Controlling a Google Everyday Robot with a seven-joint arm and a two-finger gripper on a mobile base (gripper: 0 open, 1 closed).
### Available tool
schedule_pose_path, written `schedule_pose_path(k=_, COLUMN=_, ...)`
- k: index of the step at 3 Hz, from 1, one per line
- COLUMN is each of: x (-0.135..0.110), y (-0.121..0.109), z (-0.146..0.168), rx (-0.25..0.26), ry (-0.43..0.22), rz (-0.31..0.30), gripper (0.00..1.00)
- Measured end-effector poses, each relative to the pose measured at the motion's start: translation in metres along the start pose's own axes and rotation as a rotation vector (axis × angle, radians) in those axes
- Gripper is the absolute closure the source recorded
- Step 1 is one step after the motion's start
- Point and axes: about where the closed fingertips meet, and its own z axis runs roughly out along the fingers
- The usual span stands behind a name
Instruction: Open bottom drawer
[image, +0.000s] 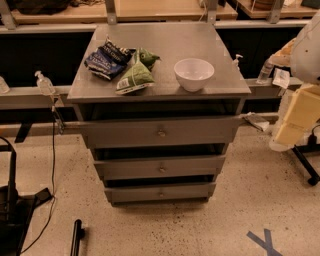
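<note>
The hand (294, 121) hangs far right, well apart from the bottom drawer (160, 192).

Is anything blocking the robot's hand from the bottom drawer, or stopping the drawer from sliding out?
Nothing visible does. The gripper hangs at the right edge, beside the cabinet. The bottom drawer faces bare floor. The black stand sits off to the left.

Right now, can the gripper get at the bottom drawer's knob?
Probably yes. The gripper sits at the right edge of the view, apart from the cabinet. Only open floor lies between it and the bottom drawer, and nothing covers the knob.
</note>
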Motion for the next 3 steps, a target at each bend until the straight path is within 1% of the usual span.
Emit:
schedule_pose_path(k=1, x=0.000, y=0.000, z=0.000, rx=0.000, ry=0.000, rz=0.000, gripper=0.00)
schedule_pose_path(k=2, x=0.000, y=-0.003, z=0.008, rx=-0.010, ry=0.016, rz=-0.022, gripper=0.00)
schedule_pose_path(k=3, x=0.004, y=-0.004, z=0.047, rx=-0.039, ry=-0.026, rz=-0.041, gripper=0.00)
